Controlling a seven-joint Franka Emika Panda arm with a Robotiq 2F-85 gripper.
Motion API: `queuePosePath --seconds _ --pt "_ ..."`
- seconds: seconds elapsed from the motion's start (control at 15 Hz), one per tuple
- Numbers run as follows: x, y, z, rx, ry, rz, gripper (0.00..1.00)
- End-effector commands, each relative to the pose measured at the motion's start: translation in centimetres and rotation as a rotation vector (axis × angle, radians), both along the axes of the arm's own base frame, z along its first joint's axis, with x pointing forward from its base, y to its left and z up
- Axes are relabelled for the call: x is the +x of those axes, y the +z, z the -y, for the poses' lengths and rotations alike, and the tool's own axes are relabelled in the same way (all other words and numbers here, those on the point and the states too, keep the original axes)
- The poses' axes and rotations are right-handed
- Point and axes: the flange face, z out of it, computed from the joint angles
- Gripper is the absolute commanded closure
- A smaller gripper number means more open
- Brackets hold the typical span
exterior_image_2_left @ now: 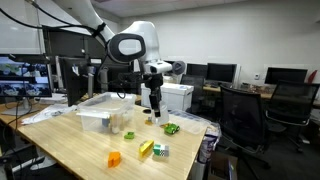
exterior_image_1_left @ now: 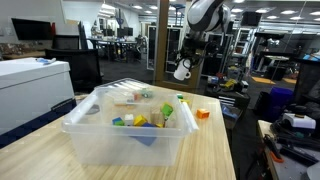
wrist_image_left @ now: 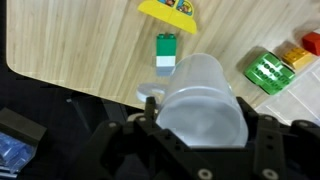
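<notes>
**Q:** What is in the grip, and where is it?

**Op:** A translucent white cup (wrist_image_left: 200, 100). My end effector (wrist_image_left: 198, 125) is clamped on it, one finger on each side of the cup. That side grip suits the thin plastic, I judge, since the wall can flex a little without slipping out. In an exterior view the cup (exterior_image_1_left: 181, 72) hangs in the air, off the surface (exterior_image_1_left: 215, 150) and beyond the far end of the clear bin (exterior_image_1_left: 80, 130). I cannot tell which way its mouth faces.

**Q:** What lies under it?

**Op:** In the wrist view, the near edge of the wooden surface. A green-and-white block (wrist_image_left: 166, 52) stands just past the cup. A green studded brick (wrist_image_left: 265, 70) lies off to one side with a red-orange piece (wrist_image_left: 302, 47) beside it. None of them touches the cup, and the height keeps it clear of them.

**Q:** And further out?

**Op:** The bin sits on the surface with a jumble of coloured toys inside, where its walls stop loose pieces from rolling off. An orange block (exterior_image_1_left: 203, 113) rests outside it, near the corner. Office chairs and monitors fill the background.
</notes>
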Motion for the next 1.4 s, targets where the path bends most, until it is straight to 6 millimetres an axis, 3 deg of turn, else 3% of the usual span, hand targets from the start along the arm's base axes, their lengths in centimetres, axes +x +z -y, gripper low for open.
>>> queuePosePath --seconds 0.0,0.13,0.27,0.4,0.6,0.8,1.0,1.07,1.33 --pt "-1.0 3.8 -3.5 0.011 0.076 0.08 0.49" --pt "-0.9 5.1 -7.1 0.014 0.149 0.101 0.49" --pt "-0.9 5.3 -9.7 0.02 0.209 0.099 0.49" --pt "-1.2 5.2 -13.1 0.023 0.288 0.091 0.49" --pt "-2.7 3.7 -20.3 0.016 0.479 0.05 0.49" --pt "-4.3 2.9 -25.3 0.007 0.61 0.019 0.49" --pt "-5.3 2.1 -28.6 -0.014 0.699 -0.008 0.49" --pt "-5.2 0.9 -30.1 -0.03 0.739 -0.038 0.49" --pt "-3.7 -0.5 -30.6 -0.085 0.779 -0.067 0.49"
